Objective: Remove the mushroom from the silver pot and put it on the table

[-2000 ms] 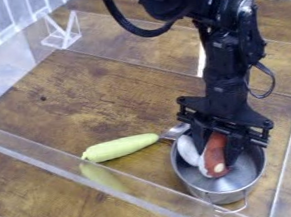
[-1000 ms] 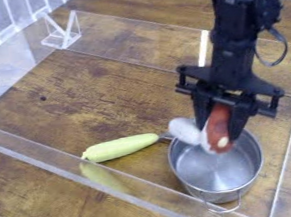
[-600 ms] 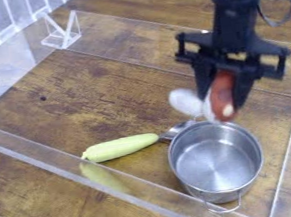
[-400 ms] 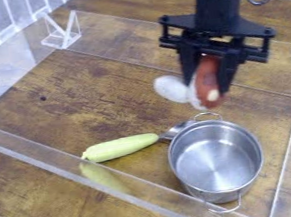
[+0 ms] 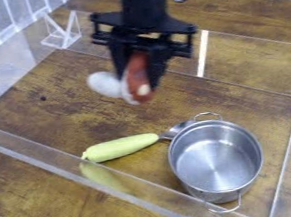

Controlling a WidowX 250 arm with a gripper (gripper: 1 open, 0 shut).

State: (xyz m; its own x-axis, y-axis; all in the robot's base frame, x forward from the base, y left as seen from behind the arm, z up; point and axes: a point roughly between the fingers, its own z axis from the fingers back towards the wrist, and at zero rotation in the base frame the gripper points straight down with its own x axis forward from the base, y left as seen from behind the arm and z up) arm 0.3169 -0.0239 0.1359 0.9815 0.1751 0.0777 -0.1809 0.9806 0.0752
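Observation:
My gripper [image 5: 137, 81] hangs above the middle of the table [image 5: 47, 103], shut on the mushroom [image 5: 121, 83]. The mushroom's white stem sticks out to the left of the fingers and its reddish-brown cap sits between them. It is held in the air, well clear of the wood. The silver pot [image 5: 217, 161] stands at the front right with nothing inside it, down and to the right of the gripper.
A long yellow-green vegetable [image 5: 119, 147] lies on the wood just left of the pot. Clear acrylic walls [image 5: 118, 185] edge the tabletop at front, left and right. A small clear stand [image 5: 59, 29] sits at the back left.
The gripper lifted the mushroom out of the pot, rose, and carried it left and toward the back over the table's middle. The pot now holds nothing.

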